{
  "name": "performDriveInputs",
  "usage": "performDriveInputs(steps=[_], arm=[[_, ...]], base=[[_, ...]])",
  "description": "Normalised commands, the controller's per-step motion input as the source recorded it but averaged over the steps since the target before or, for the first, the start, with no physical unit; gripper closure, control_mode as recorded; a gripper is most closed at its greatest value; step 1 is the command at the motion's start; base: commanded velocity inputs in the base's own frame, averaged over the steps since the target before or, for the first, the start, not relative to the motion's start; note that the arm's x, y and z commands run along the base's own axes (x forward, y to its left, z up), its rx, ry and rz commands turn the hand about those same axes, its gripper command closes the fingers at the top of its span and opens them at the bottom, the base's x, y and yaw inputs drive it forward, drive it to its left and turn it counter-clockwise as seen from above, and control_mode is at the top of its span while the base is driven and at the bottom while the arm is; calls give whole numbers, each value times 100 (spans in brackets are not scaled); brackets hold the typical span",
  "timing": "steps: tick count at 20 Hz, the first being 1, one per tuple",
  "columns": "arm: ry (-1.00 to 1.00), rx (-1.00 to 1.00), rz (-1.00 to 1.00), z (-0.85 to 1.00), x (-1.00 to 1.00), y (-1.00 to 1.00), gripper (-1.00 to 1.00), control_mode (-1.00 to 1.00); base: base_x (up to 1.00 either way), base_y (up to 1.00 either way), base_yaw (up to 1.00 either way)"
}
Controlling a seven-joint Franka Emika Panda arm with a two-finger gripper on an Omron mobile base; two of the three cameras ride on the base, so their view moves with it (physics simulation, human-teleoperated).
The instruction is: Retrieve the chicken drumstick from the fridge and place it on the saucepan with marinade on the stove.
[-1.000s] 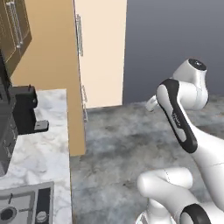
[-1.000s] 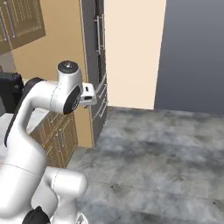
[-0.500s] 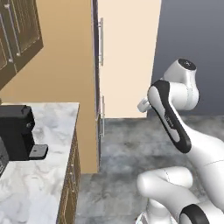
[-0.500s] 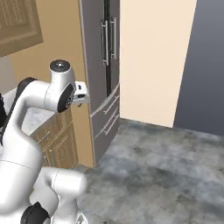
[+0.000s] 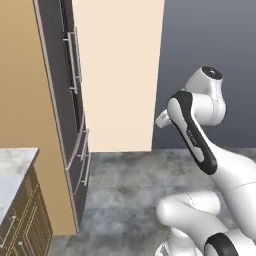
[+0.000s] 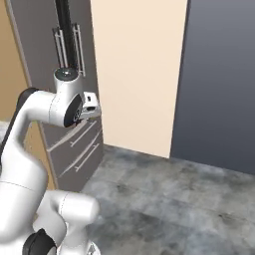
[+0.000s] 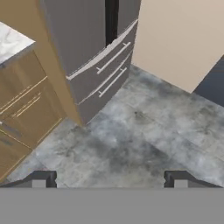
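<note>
The fridge (image 5: 67, 100) is a tall grey unit with long vertical bar handles, and its doors are shut. It also stands at the left of the right base view (image 6: 45, 64). At the top of the hand view, the fridge (image 7: 87, 39) shows its two lower drawers (image 7: 105, 70) closed. My gripper (image 7: 111, 180) is open and empty, hanging above the grey floor well short of the fridge. The chicken drumstick is hidden. The saucepan, marinade and stove are out of view.
A tan wooden panel (image 5: 25, 100) flanks the fridge. A marble counter (image 5: 12, 170) over wooden cabinets (image 7: 22, 109) sits left of it. A cream wall (image 5: 117, 75) and a dark grey wall (image 6: 219, 84) stand to the right, above the grey floor (image 7: 131, 140).
The whole picture has shifted as the base moved: the counter with the black coffee machine has slid off to the left and the fridge front has come into view. The gripper stays open.
</note>
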Motion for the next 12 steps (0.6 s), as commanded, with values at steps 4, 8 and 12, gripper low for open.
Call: performDriveInputs(steps=[4,8,12], arm=[[0,0,0,0,0,0,-100,100],[0,0,0,0,0,0,-100,100],[0,0,0,0,0,0,-100,100]], base=[[100,-67,13],[100,-59,27],[86,-59,47]])
